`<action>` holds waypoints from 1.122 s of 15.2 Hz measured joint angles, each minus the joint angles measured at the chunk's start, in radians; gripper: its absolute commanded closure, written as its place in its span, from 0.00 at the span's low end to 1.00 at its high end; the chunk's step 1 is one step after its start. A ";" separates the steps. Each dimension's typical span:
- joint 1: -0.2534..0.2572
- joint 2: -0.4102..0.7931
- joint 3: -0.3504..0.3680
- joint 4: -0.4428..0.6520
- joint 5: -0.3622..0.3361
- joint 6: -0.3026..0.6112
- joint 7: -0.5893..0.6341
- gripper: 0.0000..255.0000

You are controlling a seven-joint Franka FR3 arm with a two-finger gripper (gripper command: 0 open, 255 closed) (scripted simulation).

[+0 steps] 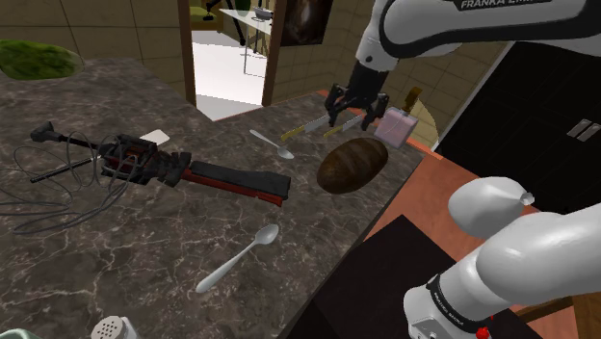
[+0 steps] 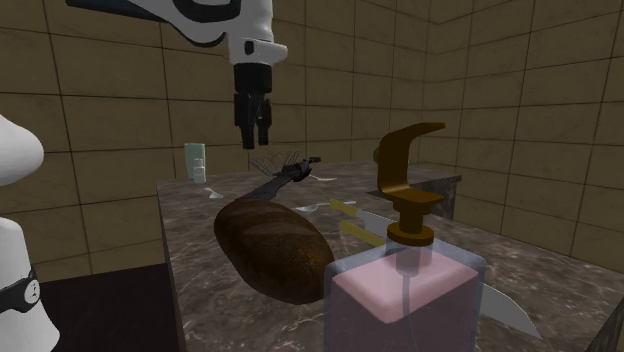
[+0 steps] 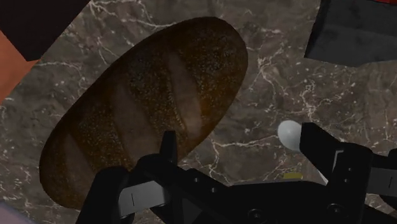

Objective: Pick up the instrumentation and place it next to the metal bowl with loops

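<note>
- hovering my gripper (image 1: 356, 114) above the bread loaf (image 1: 352, 164), fingers spread, empty: reach step, i judge.
- next i must cross to the black-and-red instrument (image 1: 183, 171), well apart.

Dark brown loaf (image 1: 352, 165) lying on dark veined marble counter (image 1: 135, 260), near its edge. Pink soap dispenser (image 1: 396, 123), brown pump, just beyond loaf. White spoon (image 1: 239, 257) toward shoulder view's bottom; second spoon (image 1: 273, 144) farther back. Shaker top (image 1: 116, 329) at bottom edge

Glossy white arm (image 1: 539, 246) with dark joints (image 1: 455, 300), white FRANKA lettering (image 1: 496, 5) and an all-black hand (image 1: 353, 117).
</note>
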 measured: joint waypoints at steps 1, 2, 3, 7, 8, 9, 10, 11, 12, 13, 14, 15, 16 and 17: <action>-0.009 0.038 0.015 0.022 -0.008 0.017 0.048 0.00; -0.020 0.077 0.025 0.042 -0.020 0.037 0.094 0.00; -0.030 0.118 0.035 0.064 -0.033 0.056 0.141 0.00; -0.063 0.269 0.056 0.167 -0.094 0.101 0.318 0.00; -0.067 0.307 0.059 0.189 -0.111 0.115 0.367 0.00; -0.071 0.349 0.060 0.226 -0.131 0.117 0.413 0.00; -0.074 0.384 0.059 0.250 -0.147 0.126 0.457 0.00; -0.075 0.426 0.057 0.283 -0.166 0.131 0.503 0.00; -0.074 0.466 0.054 0.321 -0.184 0.130 0.548 0.00; -0.077 0.507 0.045 0.356 -0.201 0.134 0.585 0.00; -0.076 0.534 0.038 0.384 -0.213 0.131 0.623 0.00; -0.077 0.571 0.029 0.416 -0.227 0.133 0.658 0.00; -0.075 0.613 0.019 0.453 -0.242 0.137 0.696 0.00; -0.073 0.649 0.009 0.496 -0.253 0.127 0.730 0.00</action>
